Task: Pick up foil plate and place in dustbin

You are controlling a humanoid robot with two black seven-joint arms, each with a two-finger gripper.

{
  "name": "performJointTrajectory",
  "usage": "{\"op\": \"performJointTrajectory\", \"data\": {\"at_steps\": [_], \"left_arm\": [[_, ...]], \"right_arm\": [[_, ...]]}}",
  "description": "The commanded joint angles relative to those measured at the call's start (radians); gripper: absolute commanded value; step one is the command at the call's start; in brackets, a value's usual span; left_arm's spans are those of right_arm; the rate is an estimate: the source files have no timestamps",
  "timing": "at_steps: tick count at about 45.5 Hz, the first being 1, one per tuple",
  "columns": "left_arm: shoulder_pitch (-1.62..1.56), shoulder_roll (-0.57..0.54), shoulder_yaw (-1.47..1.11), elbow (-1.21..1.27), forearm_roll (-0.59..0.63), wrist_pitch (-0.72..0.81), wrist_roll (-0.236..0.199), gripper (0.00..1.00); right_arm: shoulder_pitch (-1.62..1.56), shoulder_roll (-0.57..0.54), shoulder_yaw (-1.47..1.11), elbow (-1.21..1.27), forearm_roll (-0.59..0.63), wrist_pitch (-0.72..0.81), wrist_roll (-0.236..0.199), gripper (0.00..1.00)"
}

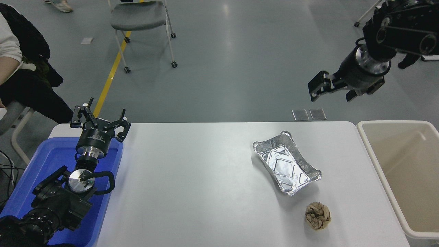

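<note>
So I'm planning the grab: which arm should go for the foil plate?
Right. The right gripper hangs open beyond the table's far edge, on the foil plate's side near the dustbin; the left gripper sits far off over the blue tray.

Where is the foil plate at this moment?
In the head view the foil plate lies on the white table, right of centre, between the brown paper ball and the far edge, left of the dustbin.
</note>
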Motion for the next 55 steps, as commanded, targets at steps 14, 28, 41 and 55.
{"op": "performJointTrajectory", "data": {"at_steps": [14,28,41,55], "left_arm": [[-0.001,0.000,0.000,0.000,0.000,0.000,0.000,0.99],[0.001,-0.001,0.000,0.000,0.000,0.000,0.000,0.99],[0.001,0.000,-0.002,0.000,0.000,0.000,0.000,0.99],[0.001,0.000,-0.002,0.000,0.000,0.000,0.000,0.99]], "right_arm": [[-0.313,0.172,0.009,-0.179,-0.016,-0.287,0.000,1.00],[-0.466,0.192,0.005,-0.305,-0.018,-0.393,0.000,1.00],[-0.576,0.215,0.003,-0.339,-0.091,-0.486,0.000,1.00],[-0.681,0.235,0.003,-0.409,-0.180,-0.580,0.000,1.00]]}}
